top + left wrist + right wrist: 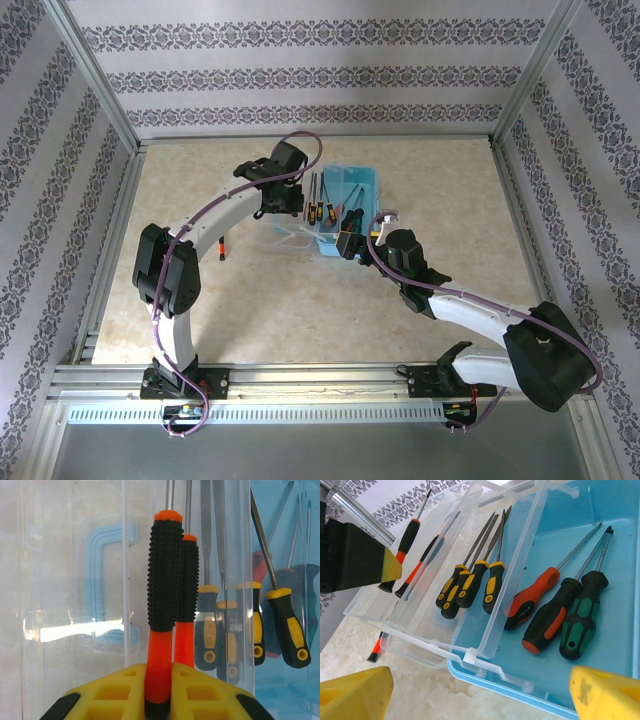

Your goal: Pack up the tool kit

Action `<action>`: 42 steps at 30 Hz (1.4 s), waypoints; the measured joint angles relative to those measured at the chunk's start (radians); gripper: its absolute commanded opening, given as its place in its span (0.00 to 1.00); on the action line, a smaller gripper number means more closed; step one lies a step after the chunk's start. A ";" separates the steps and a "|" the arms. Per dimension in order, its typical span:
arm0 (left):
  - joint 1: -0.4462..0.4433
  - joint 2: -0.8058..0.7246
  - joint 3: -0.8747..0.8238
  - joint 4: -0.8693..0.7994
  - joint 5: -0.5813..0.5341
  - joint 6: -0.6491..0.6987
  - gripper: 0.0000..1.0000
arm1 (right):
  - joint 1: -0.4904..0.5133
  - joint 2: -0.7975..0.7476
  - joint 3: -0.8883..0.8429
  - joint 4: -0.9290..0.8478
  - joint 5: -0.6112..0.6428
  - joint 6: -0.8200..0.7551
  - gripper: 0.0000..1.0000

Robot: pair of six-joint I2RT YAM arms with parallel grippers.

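Screwdriver held at the tool box

The left claw [159,690] was closed on the orange end of an orange-and-black screwdriver [165,570] at the clear tray [410,637], where yellow-handled tools [470,580] lay. The right claw [480,695] hung wide open and empty near the blue box [620,645] on the surface [300,310].

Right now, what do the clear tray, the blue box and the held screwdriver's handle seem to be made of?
The clear tray: glossy transparent plastic; the table shows through it. The blue box: smooth opaque plastic, probably, with a soft sheen. The handle of the orange-and-black screwdriver: black sleeve looks like rubber, studded and matte; the orange core looks like hard, shiny plastic.
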 measured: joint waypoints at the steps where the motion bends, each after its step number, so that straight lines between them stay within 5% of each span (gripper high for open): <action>1: 0.000 0.000 0.001 -0.001 0.000 0.000 0.19 | 0.000 0.000 0.000 0.000 0.000 0.000 0.91; 15: 0.000 -0.005 0.008 -0.014 0.000 -0.001 0.30 | 0.000 0.000 0.000 0.000 0.000 0.000 0.91; 19: 0.000 -0.073 -0.020 -0.014 -0.024 -0.002 0.42 | 0.000 0.000 0.000 0.000 -0.001 0.000 0.91; 27: 0.033 -0.487 -0.338 0.089 -0.139 -0.033 0.73 | 0.080 0.027 0.035 0.002 -0.103 -0.056 0.95; 31: 0.114 -0.595 -0.563 0.156 -0.167 -0.075 0.75 | 0.135 0.094 0.087 0.015 -0.142 -0.088 0.95; 35: 0.241 -0.583 -0.739 0.190 -0.131 -0.107 0.62 | 0.150 0.138 0.100 0.016 -0.154 -0.106 0.95; 42: 0.367 -0.397 -0.740 0.209 -0.042 -0.078 0.51 | 0.150 0.140 0.100 0.015 -0.153 -0.114 0.94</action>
